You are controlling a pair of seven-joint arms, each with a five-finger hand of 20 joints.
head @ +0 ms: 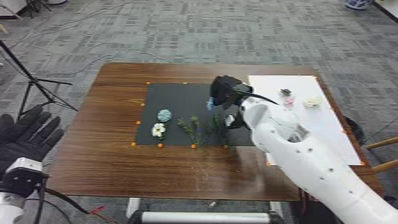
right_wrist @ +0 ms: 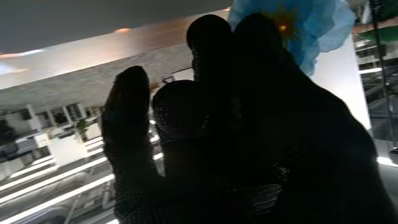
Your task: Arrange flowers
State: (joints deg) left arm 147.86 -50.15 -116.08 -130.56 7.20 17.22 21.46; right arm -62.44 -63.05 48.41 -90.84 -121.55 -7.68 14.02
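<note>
My right hand [head: 227, 91] is over the right part of the black mat, its thumb and fingertips pinching a blue flower [head: 210, 104]. In the right wrist view, the blue flower [right_wrist: 324, 25] with its yellow centre shows beside the fingertips of the right hand [right_wrist: 240, 120]. On the mat's left part lie a pale blue flower [head: 164, 115] and a white flower [head: 159, 130], with green stems [head: 188, 128] to their right. A dark flower [head: 285, 92], a pink one [head: 289, 101] and a cream one [head: 312, 103] rest on the white sheet. My left hand [head: 28, 134] is open.
The black mat [head: 178, 95] and the white sheet [head: 311, 130] lie side by side on the brown table [head: 115, 170], with small orange markers around their edges. A black tripod [head: 34, 80] stands on the floor off the table's left side.
</note>
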